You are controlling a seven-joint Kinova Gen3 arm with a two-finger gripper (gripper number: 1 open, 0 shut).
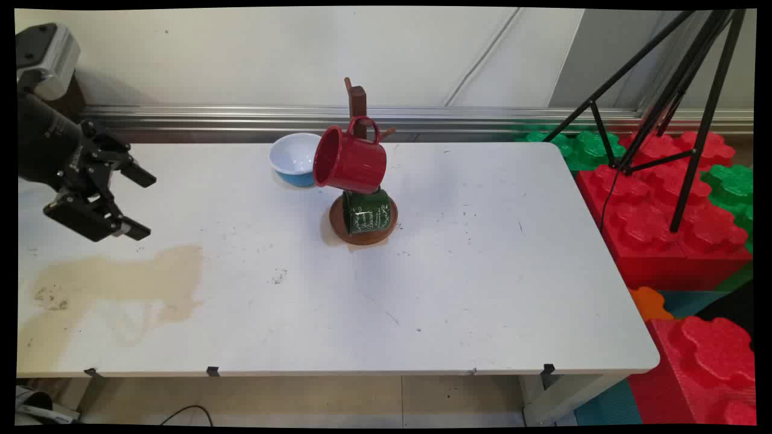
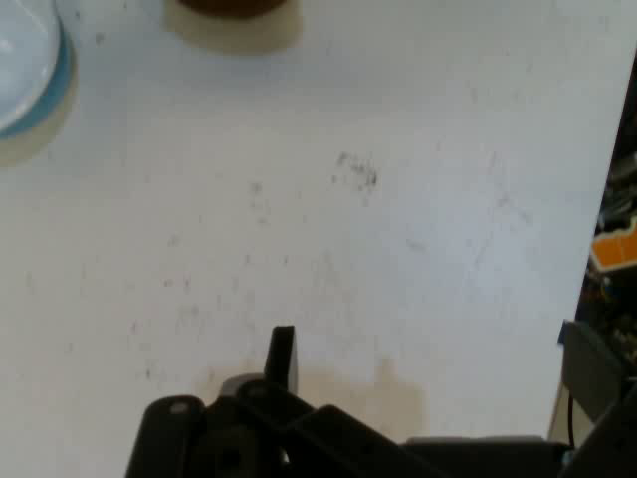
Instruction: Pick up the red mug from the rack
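I see the gripper (image 1: 142,204) with fingers spread apart, holding nothing, up over the table's (image 1: 482,289) left edge, above its own brownish shadow (image 1: 114,286). Well apart, near the far edge's middle: red mug (image 1: 350,160) tilted on a wooden rack (image 1: 363,224), green mug (image 1: 365,211) below it, blue-and-white bowl (image 1: 294,158) just left.

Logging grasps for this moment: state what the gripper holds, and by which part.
Nothing is held. The gripper hangs open above the table at its left side, apart from the red mug and the bowl.
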